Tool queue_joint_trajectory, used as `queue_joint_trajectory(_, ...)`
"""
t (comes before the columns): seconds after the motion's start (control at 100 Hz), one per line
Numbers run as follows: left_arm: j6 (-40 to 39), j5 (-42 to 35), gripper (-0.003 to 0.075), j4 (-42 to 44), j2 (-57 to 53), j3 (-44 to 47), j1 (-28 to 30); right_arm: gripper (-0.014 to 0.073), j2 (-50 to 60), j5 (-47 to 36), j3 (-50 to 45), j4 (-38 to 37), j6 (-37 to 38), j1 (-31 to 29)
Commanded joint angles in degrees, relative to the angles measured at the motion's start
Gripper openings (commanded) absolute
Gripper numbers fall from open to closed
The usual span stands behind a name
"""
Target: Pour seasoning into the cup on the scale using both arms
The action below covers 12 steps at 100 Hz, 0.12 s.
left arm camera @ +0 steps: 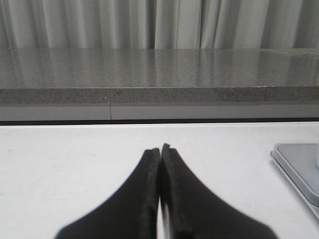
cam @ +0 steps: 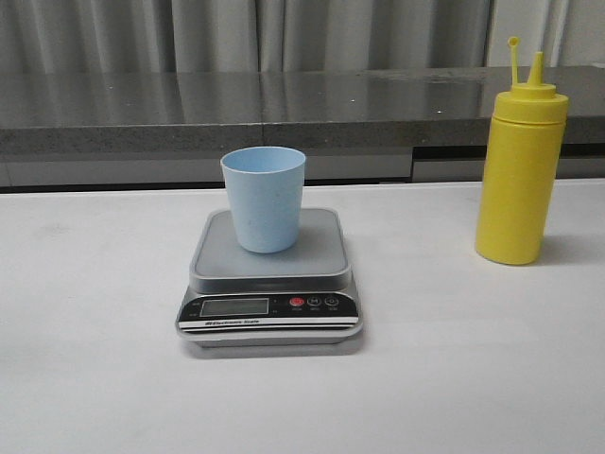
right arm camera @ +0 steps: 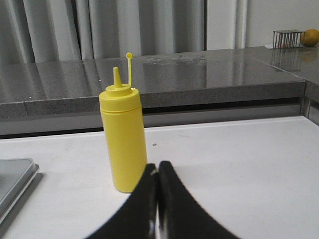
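Upright on white table (cam: 95, 378), well right of scale (cam: 269, 279) bearing cup (cam: 264, 197): seasoning bottle (right arm camera: 123, 139), just beyond right gripper (right arm camera: 158, 169), fingers pressed together, empty. Left gripper (left arm camera: 160, 152) likewise closed, scale near.

White table (cam: 95, 378), grey stone counter (cam: 189, 104) — pale curtains (cam: 142, 33) behind, an orange (right arm camera: 310, 37).
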<state>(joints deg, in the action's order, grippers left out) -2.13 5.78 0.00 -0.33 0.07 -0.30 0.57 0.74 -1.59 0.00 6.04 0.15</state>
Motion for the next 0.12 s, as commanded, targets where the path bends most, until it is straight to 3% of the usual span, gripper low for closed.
queue_joint_trajectory(0.0,-0.51,-4.65,-0.0020,0.00,-1.63,2.30,0.04,-0.0069,1.35,-4.63,1.03,-0.34,0.15,-0.18)
queue_joint_trajectory(0.11,-0.51,-4.65,-0.0020,0.00,-1.63,2.30,0.04,-0.0069,1.35,-4.63,1.03,-0.34,0.15,-0.18)
